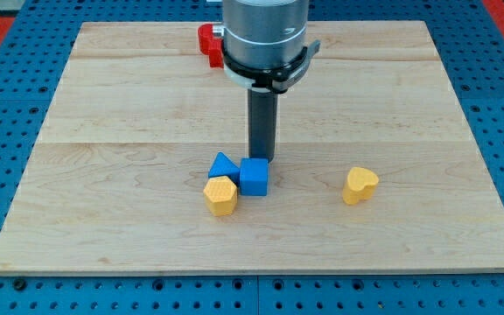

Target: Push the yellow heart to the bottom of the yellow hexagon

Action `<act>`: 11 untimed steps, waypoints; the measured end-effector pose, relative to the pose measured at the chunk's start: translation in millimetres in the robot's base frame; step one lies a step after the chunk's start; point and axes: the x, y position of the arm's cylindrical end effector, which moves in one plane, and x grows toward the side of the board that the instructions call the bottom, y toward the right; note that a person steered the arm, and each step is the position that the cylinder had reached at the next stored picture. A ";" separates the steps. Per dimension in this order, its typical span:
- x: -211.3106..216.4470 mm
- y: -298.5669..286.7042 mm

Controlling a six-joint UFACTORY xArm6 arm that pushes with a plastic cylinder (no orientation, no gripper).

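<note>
The yellow heart (360,185) lies on the wooden board at the view's right of centre. The yellow hexagon (220,195) lies at the view's lower middle, touching a blue triangle (222,165) above it and a blue cube (254,177) to its right. My tip (262,157) stands just above the blue cube, at or near its top edge, and well to the left of the yellow heart.
A red block (208,44) sits near the view's top edge, partly hidden behind the arm's grey body (264,39). The wooden board (103,175) rests on a blue perforated surface.
</note>
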 end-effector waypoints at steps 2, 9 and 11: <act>5.9 131.4; 59.3 29.0; 88.4 74.9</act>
